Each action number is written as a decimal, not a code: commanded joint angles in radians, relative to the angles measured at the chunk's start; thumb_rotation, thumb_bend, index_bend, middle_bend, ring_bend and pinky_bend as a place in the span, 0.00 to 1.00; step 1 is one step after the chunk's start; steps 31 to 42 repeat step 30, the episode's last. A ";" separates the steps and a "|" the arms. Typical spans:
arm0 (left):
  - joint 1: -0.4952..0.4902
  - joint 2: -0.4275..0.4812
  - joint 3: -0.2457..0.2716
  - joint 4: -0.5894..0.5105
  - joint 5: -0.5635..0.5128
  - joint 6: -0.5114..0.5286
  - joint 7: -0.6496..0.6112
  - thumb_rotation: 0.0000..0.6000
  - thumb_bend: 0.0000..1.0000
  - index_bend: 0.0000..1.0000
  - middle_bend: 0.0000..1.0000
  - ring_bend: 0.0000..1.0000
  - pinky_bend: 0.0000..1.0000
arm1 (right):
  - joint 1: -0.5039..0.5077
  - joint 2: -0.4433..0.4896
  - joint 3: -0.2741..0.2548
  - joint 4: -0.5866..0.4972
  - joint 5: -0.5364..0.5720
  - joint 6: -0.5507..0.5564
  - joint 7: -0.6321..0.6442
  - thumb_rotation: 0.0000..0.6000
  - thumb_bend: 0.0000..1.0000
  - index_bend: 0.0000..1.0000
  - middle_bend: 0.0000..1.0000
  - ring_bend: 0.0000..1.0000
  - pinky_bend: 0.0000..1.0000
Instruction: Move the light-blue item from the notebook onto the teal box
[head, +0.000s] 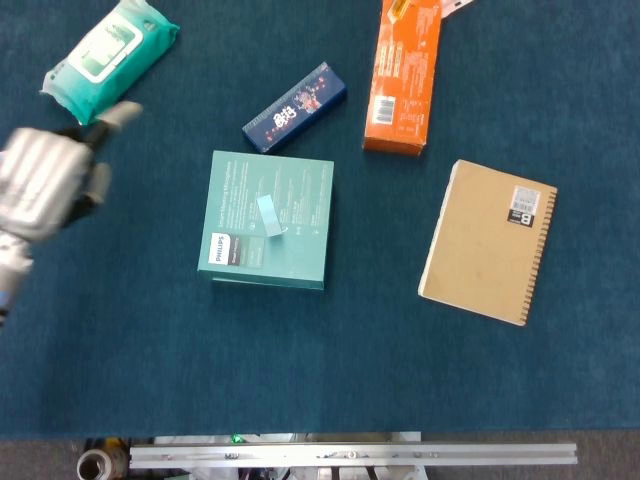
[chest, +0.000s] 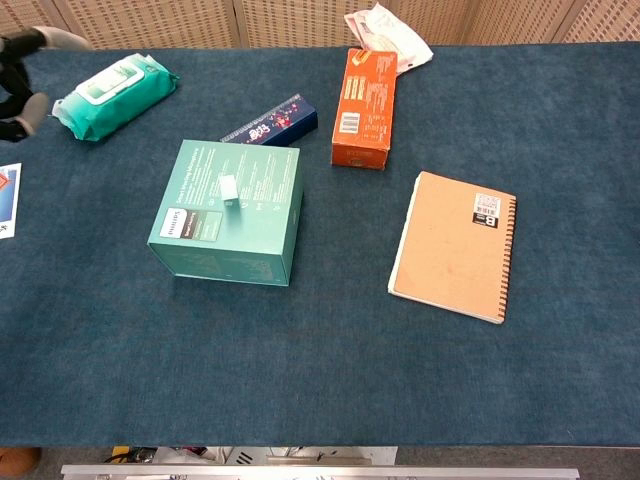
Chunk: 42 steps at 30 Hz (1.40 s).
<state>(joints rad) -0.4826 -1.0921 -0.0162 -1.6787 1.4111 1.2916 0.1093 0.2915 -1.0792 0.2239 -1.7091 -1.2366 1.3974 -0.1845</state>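
Observation:
The small light-blue item (head: 270, 216) (chest: 228, 190) lies flat on top of the teal box (head: 300, 255) (chest: 235, 255), left of the table's middle. The tan spiral notebook (head: 487, 240) (chest: 450, 245) lies to the right with nothing on it. My left hand (head: 45, 185) (chest: 20, 85) is far off to the left of the box, blurred by motion, fingers apart and holding nothing. In the chest view only part of it shows, at the top-left corner. My right hand shows in neither view.
A green wet-wipes pack (head: 110, 55) (chest: 115, 85) lies at the back left near my left hand. A dark blue box (head: 295, 107) and an orange box (head: 403, 75) lie behind the teal box. A printed card (head: 12, 195) sits at the left edge.

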 joint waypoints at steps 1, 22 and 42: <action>0.104 -0.015 -0.007 0.073 -0.044 0.111 -0.040 1.00 0.50 0.13 0.40 0.35 0.51 | -0.028 -0.009 -0.018 0.026 0.016 0.021 -0.020 1.00 0.24 0.57 0.57 0.52 0.67; 0.346 -0.046 0.019 0.138 -0.027 0.305 -0.047 1.00 0.50 0.14 0.37 0.31 0.42 | -0.146 -0.028 -0.092 0.011 -0.011 0.094 -0.057 1.00 0.24 0.51 0.49 0.43 0.61; 0.357 -0.060 0.008 0.142 -0.017 0.282 -0.039 1.00 0.50 0.14 0.37 0.31 0.41 | -0.154 -0.019 -0.104 -0.023 -0.004 0.066 -0.069 1.00 0.24 0.51 0.49 0.43 0.61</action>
